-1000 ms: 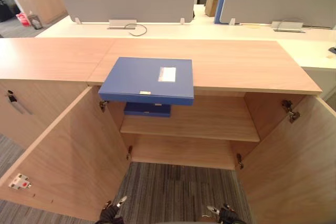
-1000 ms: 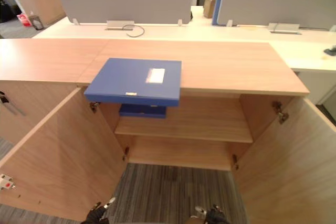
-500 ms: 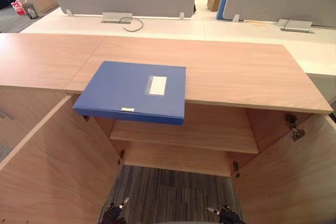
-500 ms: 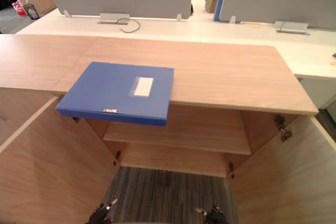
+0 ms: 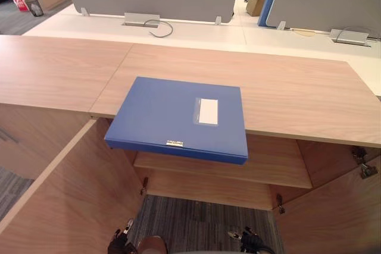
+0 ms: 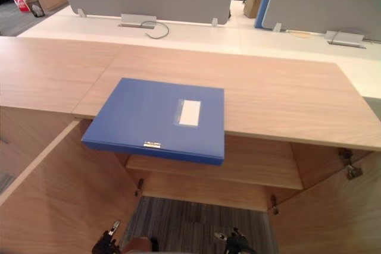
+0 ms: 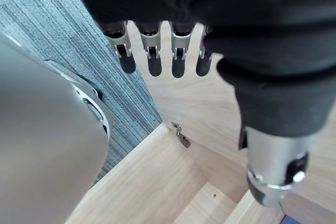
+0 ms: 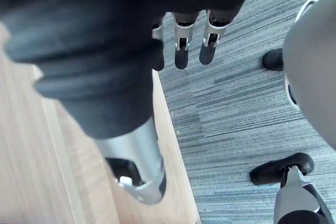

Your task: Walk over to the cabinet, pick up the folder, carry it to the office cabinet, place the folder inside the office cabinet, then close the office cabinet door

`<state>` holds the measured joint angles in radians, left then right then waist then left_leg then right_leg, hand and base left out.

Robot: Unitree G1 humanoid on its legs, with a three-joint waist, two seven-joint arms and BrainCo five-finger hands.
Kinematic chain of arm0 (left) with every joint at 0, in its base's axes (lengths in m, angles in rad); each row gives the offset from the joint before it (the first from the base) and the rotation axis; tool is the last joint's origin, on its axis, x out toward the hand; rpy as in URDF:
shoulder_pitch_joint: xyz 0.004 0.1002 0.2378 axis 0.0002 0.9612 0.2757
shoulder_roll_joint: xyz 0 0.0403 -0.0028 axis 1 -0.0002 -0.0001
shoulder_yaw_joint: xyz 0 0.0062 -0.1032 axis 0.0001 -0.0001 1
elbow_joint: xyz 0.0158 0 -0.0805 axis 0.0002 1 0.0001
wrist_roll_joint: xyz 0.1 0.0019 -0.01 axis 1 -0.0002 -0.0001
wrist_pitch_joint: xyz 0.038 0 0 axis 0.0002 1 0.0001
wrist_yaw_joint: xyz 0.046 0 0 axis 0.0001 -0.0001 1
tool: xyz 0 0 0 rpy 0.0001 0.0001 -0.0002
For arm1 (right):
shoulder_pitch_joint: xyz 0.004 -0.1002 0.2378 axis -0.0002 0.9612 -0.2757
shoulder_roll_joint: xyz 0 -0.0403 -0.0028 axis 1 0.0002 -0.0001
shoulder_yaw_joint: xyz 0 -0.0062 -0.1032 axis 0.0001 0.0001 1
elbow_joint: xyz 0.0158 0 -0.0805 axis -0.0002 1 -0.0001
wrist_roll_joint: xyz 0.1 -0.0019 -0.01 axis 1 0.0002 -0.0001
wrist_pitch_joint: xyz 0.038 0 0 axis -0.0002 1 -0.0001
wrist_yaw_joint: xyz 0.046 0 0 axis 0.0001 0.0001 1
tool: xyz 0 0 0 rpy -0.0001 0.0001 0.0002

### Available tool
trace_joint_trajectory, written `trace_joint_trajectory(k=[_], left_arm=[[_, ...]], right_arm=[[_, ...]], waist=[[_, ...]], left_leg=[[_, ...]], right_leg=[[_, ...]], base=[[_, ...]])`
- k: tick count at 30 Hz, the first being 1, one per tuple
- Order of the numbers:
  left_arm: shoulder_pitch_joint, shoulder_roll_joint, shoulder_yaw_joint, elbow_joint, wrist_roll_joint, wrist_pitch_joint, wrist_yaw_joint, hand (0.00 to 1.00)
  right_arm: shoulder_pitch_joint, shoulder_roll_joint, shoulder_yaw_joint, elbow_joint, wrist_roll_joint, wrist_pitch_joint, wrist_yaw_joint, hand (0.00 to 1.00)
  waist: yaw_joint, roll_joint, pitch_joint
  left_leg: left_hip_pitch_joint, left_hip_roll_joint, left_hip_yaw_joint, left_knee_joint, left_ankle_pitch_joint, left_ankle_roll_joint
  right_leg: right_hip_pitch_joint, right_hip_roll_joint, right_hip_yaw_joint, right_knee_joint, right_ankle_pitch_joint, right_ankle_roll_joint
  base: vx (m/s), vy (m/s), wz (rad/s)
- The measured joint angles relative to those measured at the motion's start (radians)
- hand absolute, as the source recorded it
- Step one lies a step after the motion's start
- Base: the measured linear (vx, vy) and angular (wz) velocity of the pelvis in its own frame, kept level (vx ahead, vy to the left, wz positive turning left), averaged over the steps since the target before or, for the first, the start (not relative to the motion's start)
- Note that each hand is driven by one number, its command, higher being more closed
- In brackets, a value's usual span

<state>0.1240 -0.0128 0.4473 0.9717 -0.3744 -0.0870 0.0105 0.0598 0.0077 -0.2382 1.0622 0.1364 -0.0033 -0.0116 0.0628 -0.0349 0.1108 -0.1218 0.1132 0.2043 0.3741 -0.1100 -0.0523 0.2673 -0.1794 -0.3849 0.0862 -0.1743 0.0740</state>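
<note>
Camera now nearer the cabinet (image 5: 292, 84); folder (image 5: 178, 114) stays overhanging its top, well apart from left hand (image 7: 154, 45) and right hand (image 8: 181, 43), fingers straight, empty.

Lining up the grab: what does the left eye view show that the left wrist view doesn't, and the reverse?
Left eye view: the blue folder lies flat on the cabinet top, its near edge overhanging the open front, with a shelf inside. Left wrist view: the left hand up close, fingers straight, holding nothing, a door hinge past them. Shared: the cabinet's pale wood and the grey carpet.
</note>
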Motion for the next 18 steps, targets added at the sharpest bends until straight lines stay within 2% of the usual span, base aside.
trace_joint_trajectory(k=[4, 6, 8, 9, 11, 15, 18], left_arm=[[0.003, 0.004, -0.021, 0.000, -0.067, -0.004, -0.009, 0.00], [0.007, 0.001, -0.056, -0.027, -0.099, -0.010, -0.007, 0.00], [0.043, -0.006, -0.115, -0.122, -0.150, -0.012, 0.000, 0.00], [0.079, -0.018, -0.175, -0.230, -0.204, -0.019, 0.001, 0.00], [0.118, -0.029, -0.237, -0.363, -0.260, -0.019, 0.000, 0.00], [0.182, -0.021, -0.267, -0.666, -0.335, -0.035, -0.030, 0.00], [0.195, -0.009, -0.256, -0.774, -0.339, -0.054, -0.042, 0.00]], right_arm=[[0.002, -0.001, 0.005, 0.002, -0.003, 0.001, 0.008, 0.00], [0.003, -0.010, 0.006, 0.002, -0.004, 0.001, 0.008, 0.00], [0.006, -0.021, 0.027, 0.000, -0.004, 0.002, 0.007, 0.00], [0.017, -0.027, 0.043, 0.000, -0.005, 0.003, 0.007, 0.00], [0.020, -0.029, 0.044, -0.002, -0.007, 0.004, 0.007, 0.00], [0.023, -0.035, 0.075, -0.010, -0.029, 0.004, 0.008, 0.00], [0.023, -0.036, 0.083, -0.011, -0.042, 0.004, 0.009, 0.00]], waist=[[-0.001, -0.004, -0.004], [-0.001, 0.002, -0.005], [-0.003, 0.007, -0.004], [-0.003, 0.009, -0.005], [0.002, 0.011, -0.007], [0.016, 0.011, -0.005], [0.033, 0.010, -0.005]], left_leg=[[0.042, -0.017, 0.004, -0.119, 0.076, -0.010], [0.066, -0.024, 0.001, -0.222, 0.145, -0.016], [0.091, -0.028, -0.011, -0.304, 0.198, -0.018], [0.102, -0.034, -0.029, -0.352, 0.231, -0.017], [0.107, -0.040, -0.044, -0.398, 0.262, -0.014], [0.106, -0.062, -0.079, -0.454, 0.302, 0.001], [0.105, -0.075, -0.100, -0.460, 0.308, 0.006]], right_leg=[[-0.016, -0.003, 0.004, -0.003, 0.009, 0.015], [-0.040, -0.002, 0.002, -0.001, 0.011, 0.019], [-0.049, 0.005, -0.009, 0.005, 0.012, 0.020], [-0.052, 0.007, -0.025, 0.009, 0.011, 0.020], [-0.063, 0.007, -0.038, 0.014, 0.011, 0.020], [-0.074, -0.002, -0.069, 0.028, 0.009, 0.023], [-0.066, -0.008, -0.088, 0.028, 0.007, 0.028]], base=[[-0.06, -0.054, -0.07], [-0.11, -0.077, 0.05], [-0.10, -0.072, 0.18], [-0.07, -0.034, 0.26], [-0.08, 0.011, 0.26], [-0.06, 0.059, 0.27], [-0.02, 0.040, 0.27]])
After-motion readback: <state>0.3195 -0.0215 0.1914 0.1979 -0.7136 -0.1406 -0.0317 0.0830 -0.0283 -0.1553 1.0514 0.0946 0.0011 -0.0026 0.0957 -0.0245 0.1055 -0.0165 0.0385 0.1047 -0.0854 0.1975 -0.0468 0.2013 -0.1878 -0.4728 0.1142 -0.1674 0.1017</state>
